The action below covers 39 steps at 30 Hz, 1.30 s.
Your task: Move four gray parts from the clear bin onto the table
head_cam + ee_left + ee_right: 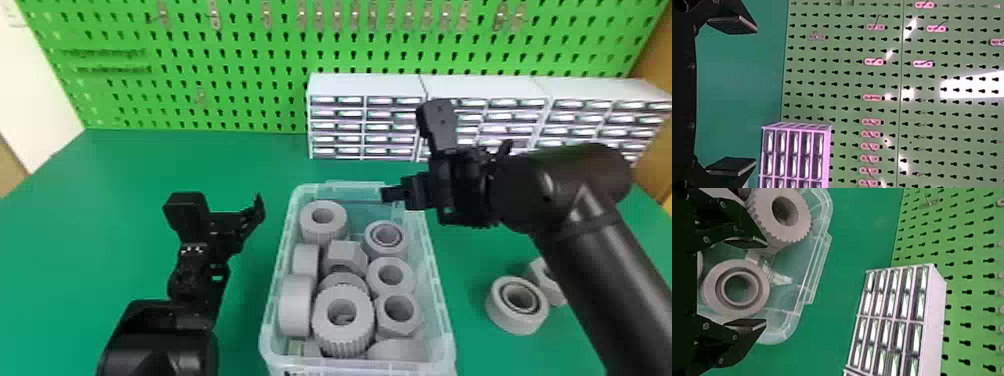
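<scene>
The clear bin (438, 300) holds several gray parts, among them a ribbed ring (343, 320) near its front and a bearing-like ring (385, 239) at its right rear. My right gripper (392, 195) is over the bin's right rear corner. In the right wrist view, my right gripper (750, 284) is open, with the bearing-like ring (711, 288) seen between and beyond its fingers. Left of the bin, my left gripper (257, 210) stands apart from it; in the left wrist view the left gripper (734, 96) is open with nothing between its fingers. Another gray ring (517, 305) lies on the table, right of the bin.
A second gray part (547, 282) lies beside the ring on the table (240, 165), partly behind my right forearm. White drawer cabinets (365, 87) stand behind the bin, against the green pegboard (250, 65).
</scene>
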Each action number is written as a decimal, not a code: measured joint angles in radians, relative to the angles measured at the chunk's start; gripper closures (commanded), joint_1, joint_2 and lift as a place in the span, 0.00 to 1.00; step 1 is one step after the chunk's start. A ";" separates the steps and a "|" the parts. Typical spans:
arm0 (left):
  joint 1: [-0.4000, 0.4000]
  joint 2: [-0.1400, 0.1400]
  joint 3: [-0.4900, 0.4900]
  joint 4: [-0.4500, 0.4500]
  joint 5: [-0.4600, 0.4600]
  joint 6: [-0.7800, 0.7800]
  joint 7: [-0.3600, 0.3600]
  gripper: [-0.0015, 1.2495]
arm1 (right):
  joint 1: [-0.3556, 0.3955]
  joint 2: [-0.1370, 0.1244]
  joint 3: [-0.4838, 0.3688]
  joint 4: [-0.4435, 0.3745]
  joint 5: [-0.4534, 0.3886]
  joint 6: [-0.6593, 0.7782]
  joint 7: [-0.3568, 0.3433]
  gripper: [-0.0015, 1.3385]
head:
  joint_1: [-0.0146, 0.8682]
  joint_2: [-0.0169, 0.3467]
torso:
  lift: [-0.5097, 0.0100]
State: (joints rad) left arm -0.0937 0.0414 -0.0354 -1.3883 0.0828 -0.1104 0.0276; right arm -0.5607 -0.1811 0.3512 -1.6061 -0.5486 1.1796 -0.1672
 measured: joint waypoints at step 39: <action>-0.003 0.003 0.008 -0.001 -0.004 0.000 -0.006 0.08 | -0.067 -0.050 0.204 -0.015 -0.382 0.230 -0.119 0.41 | 0.80 0.24 | 0.88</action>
State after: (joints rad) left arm -0.0963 0.0445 -0.0270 -1.3898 0.0784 -0.1104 0.0214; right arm -0.6273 -0.2312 0.5556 -1.6212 -0.9305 1.4101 -0.2859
